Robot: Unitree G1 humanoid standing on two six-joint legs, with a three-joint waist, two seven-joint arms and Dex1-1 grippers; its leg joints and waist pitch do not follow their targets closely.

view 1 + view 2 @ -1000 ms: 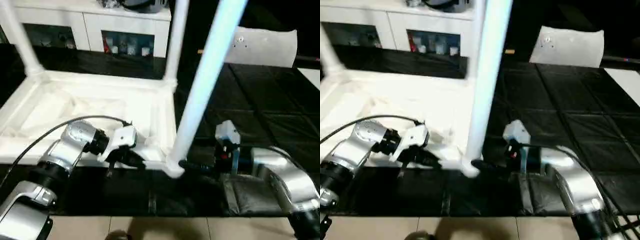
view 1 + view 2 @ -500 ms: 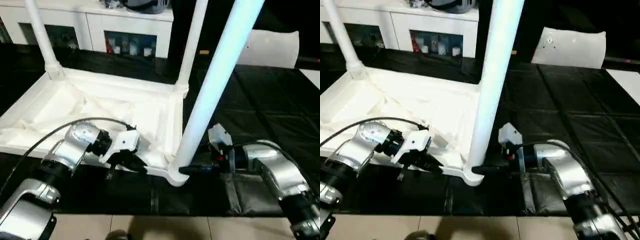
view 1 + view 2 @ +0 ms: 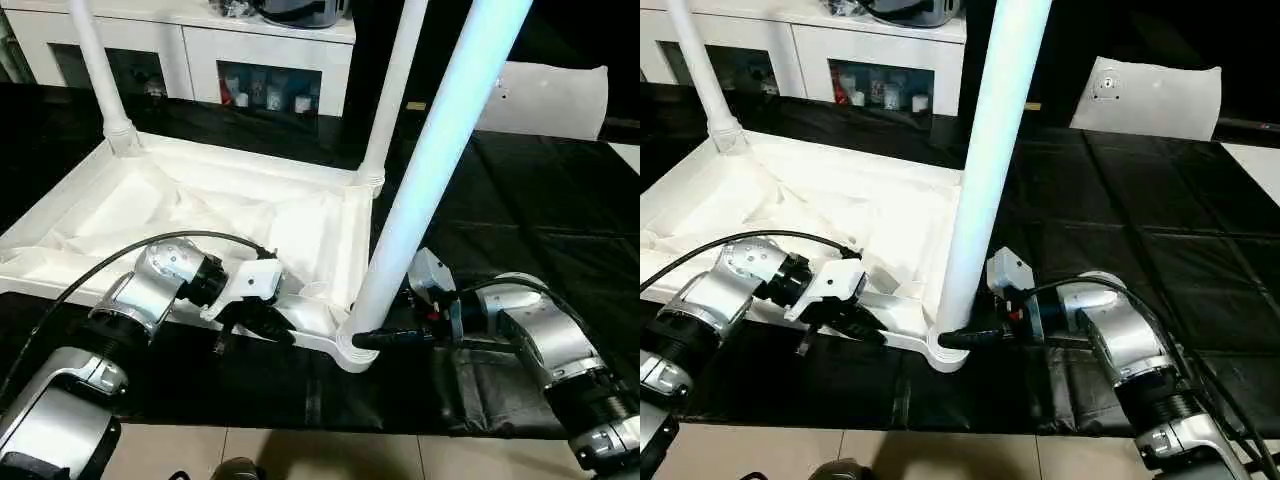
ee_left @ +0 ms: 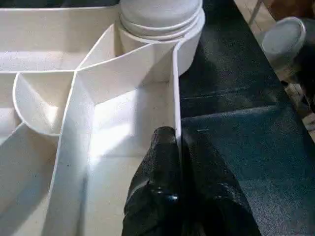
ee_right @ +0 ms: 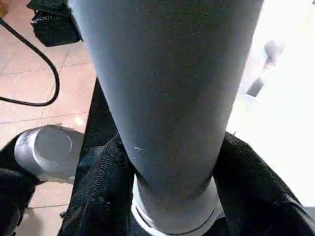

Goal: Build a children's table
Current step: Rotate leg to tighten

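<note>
At near rim (image 4: 175,98): left gripper (image 4: 178,147) clamped.

- White plastic rectangular tabletop (image 3: 300,225), upside down: smooth, faintly glossy ribs.
- Long tapered white plastic leg (image 3: 440,150): smooth, satin sheen.
- Black table cover: slightly shiny, creased in squares.
- Silver forearms (image 3: 150,295): brushed metal.
- Black fingers (image 4: 162,187): finely textured, rubbery.

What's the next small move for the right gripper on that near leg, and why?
Probably twist the near leg further into its corner socket. The right gripper straddles its base, and the left gripper pinches the tabletop rim, bracing it.
</note>
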